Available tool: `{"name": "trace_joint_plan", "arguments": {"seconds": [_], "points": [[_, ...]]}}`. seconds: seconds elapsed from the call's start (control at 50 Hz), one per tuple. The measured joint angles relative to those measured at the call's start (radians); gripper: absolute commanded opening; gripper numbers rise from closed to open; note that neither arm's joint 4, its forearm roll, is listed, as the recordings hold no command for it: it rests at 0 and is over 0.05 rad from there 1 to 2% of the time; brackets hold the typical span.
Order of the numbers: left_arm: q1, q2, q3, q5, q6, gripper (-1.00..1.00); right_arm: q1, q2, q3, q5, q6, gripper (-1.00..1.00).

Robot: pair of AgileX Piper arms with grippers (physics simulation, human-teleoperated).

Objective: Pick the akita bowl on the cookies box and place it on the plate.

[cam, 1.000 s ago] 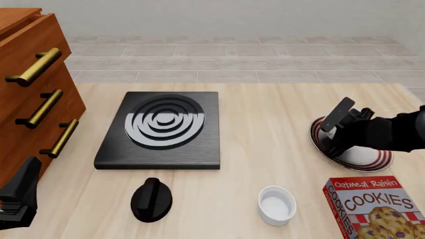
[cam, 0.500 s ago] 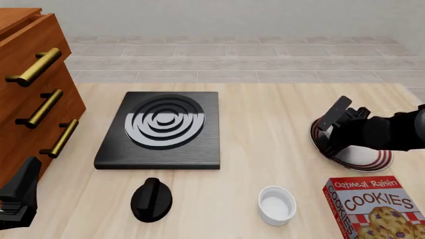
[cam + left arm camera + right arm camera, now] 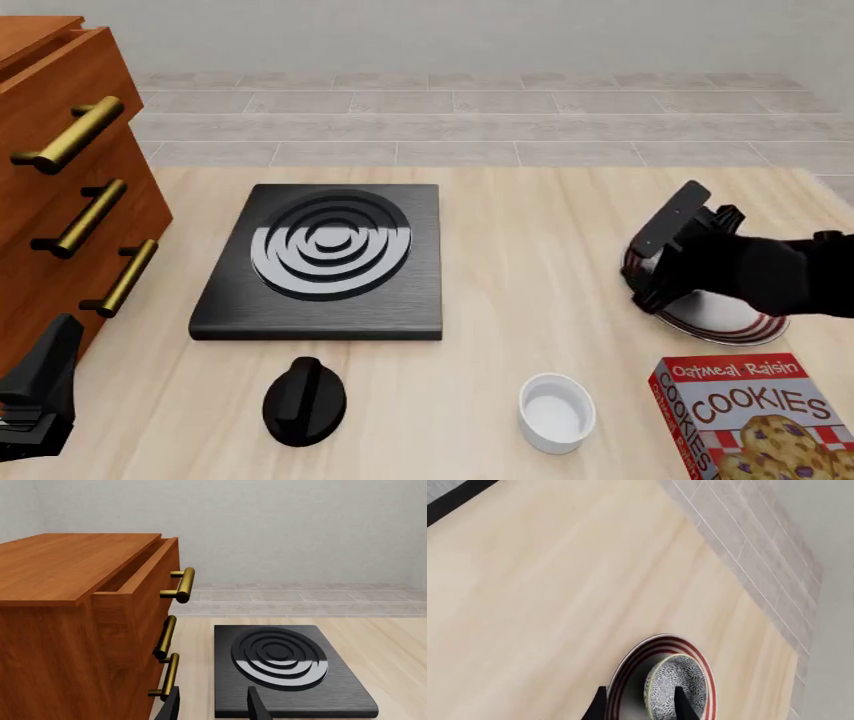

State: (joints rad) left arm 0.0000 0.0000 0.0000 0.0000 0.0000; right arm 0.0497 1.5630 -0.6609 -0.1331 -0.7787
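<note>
Front view: plate mostly behind right hand, akita bowl unseen.

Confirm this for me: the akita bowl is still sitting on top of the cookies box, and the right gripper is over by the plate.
Wrong about the bowl. The right wrist view shows the akita bowl sitting on the plate, not on the cookies box, whose top is bare in the front view. The right gripper is indeed by the plate.
</note>
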Motion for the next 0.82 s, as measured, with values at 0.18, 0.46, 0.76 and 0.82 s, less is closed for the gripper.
{"name": "trace_joint_plan", "arguments": {"seconds": [0.18, 0.46, 0.76, 0.82], "points": [[0.000, 0.000, 0.000, 0.000, 0.000, 1.00, 0.040, -0.071, 0.044, -0.009, 0.026, 1.00], [0.000, 0.000, 0.000, 0.000, 0.000, 1.00, 0.098, -0.195, 0.115, -0.024, 0.069, 1.00], [0.000, 0.000, 0.000, 0.000, 0.000, 1.00, 0.153, -0.318, 0.167, -0.019, 0.095, 1.00], [0.000, 0.000, 0.000, 0.000, 0.000, 1.00, 0.166, -0.340, 0.173, -0.015, 0.098, 1.00]]}}
